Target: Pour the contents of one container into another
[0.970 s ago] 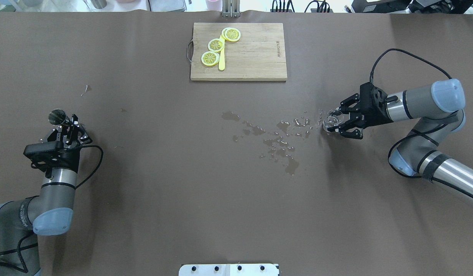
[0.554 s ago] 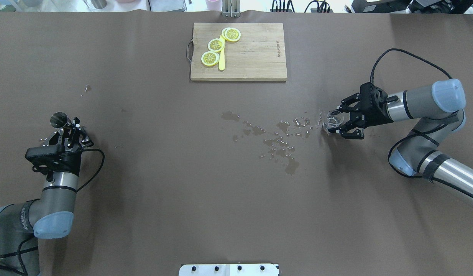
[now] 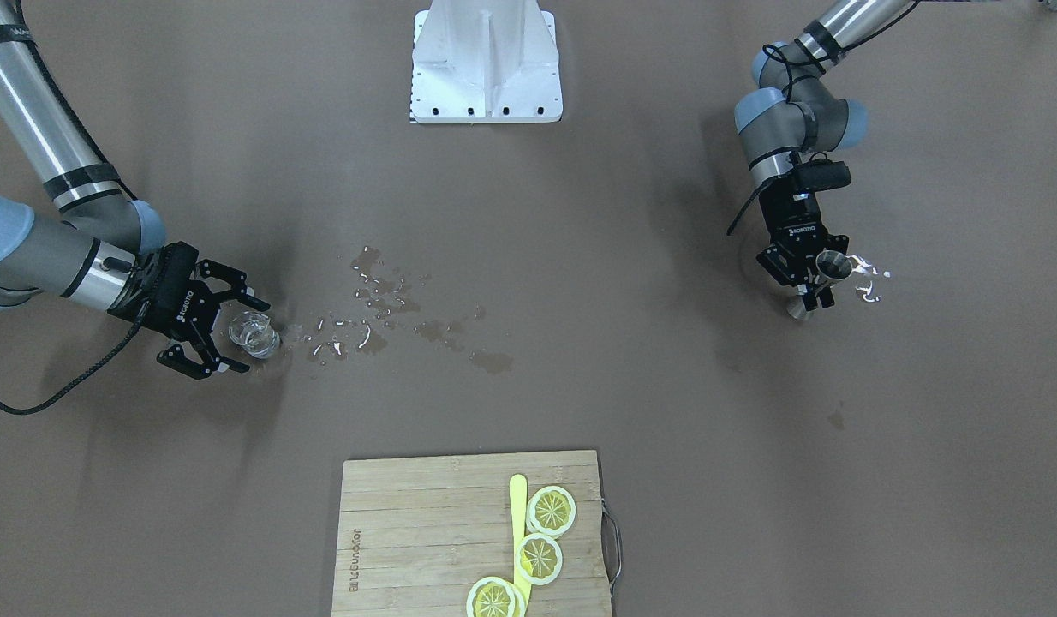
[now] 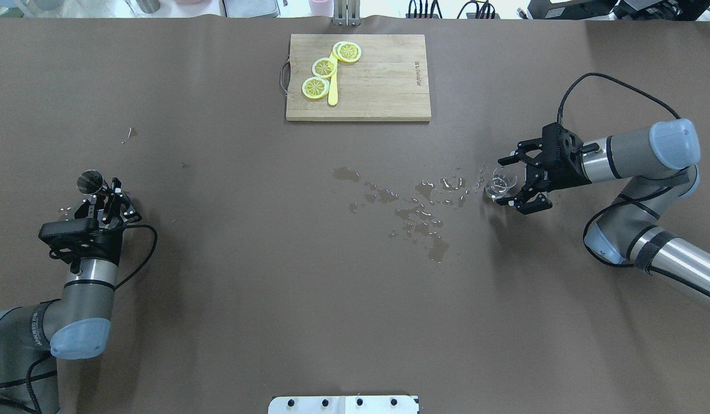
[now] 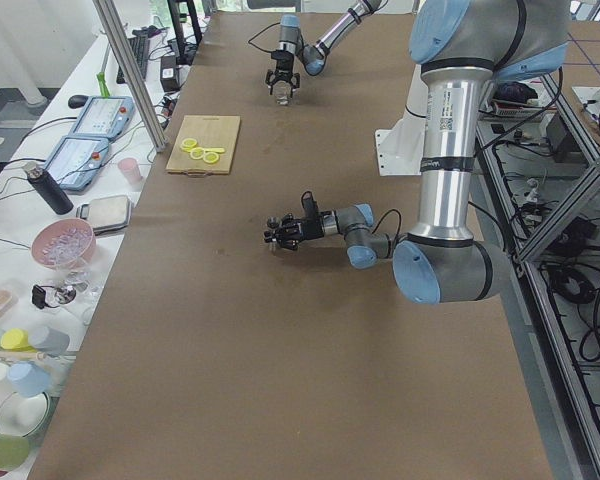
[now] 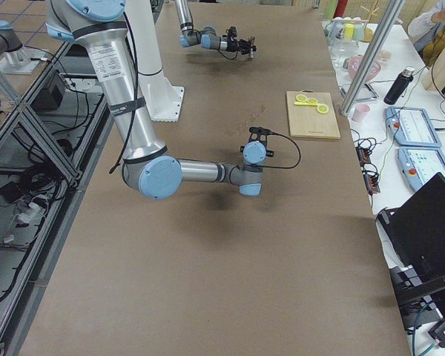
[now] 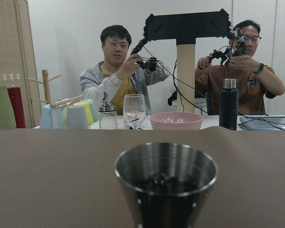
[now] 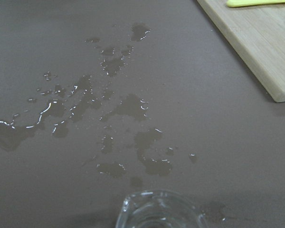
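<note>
Straight ahead of the left gripper (image 4: 105,195), past the far edge of the brown table (image 4: 245,287), we see an evenly lit white wall (image 7: 76,42), with a slatted tan screen (image 7: 9,47) off to that gripper's left. Along the same far edge we find a white side bench (image 5: 15,215) crowded with cups and bowls, and an aluminium post (image 5: 130,75). Behind the right gripper (image 4: 502,183), on the robot's side, lies a tiled floor (image 6: 30,9).
</note>
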Robot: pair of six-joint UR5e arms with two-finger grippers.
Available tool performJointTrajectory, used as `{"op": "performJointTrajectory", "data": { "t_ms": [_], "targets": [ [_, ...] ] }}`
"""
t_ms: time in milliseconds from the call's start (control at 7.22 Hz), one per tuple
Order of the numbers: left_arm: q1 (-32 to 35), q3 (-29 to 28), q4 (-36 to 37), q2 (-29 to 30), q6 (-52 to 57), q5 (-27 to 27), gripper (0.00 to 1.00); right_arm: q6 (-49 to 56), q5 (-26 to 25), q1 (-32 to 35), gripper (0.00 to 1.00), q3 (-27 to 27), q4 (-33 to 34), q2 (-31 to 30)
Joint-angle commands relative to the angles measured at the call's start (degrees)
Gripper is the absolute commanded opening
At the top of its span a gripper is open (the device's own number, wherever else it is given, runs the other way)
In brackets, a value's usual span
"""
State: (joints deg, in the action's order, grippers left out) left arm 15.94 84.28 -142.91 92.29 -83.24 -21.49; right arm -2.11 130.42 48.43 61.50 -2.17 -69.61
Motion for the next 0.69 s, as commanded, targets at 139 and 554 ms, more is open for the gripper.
{"op": "performJointTrajectory", "data": {
  "t_ms": [139,554],
  "targets": [
    [-0.56,-0.6,0.0,0.0,-0.08,-0.04,0.54,-2.36,0.01,0.09,1.0,0.55,-0.73,0.08],
    [-0.82,0.44,-0.09,-0.7,0.01,0.66,0.99,-4.57,1.14,1.23,1.0,1.78,-0.91,0.26]
  ]
}}
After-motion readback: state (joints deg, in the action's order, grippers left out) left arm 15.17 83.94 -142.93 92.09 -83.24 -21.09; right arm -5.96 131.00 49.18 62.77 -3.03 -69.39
